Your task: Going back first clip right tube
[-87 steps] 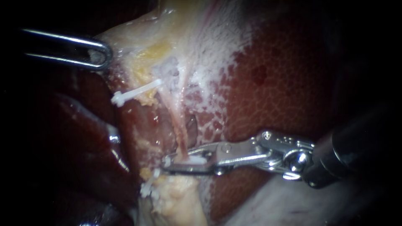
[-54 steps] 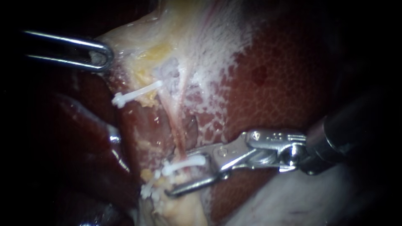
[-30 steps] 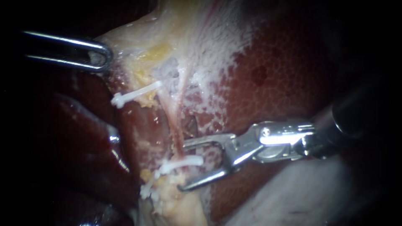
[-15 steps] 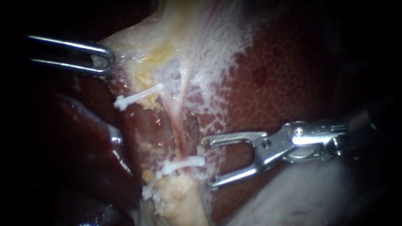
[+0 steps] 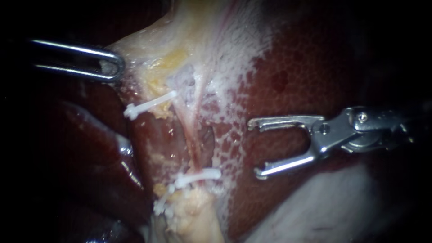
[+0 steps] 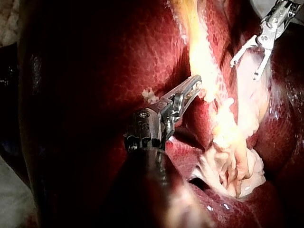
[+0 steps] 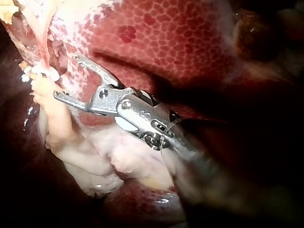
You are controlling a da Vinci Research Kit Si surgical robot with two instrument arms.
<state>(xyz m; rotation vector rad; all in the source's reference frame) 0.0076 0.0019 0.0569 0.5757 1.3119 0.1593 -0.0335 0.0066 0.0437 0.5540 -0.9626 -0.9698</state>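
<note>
right instrument (image 5: 253, 148): bright, polished metal is being shown
clip (image 5: 198, 176): white, matt plastic is being shown
liver (image 5: 297, 72): a wet, glossy surface is being shown

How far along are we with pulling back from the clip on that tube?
Done: the lower white plastic clip sits across the thin pink tube, released. In hand: the right instrument, end effector open and empty, lies clear of it over the dark red liver; the left instrument holds pale yellowish tissue. Left: probably only a little more withdrawal.
</note>
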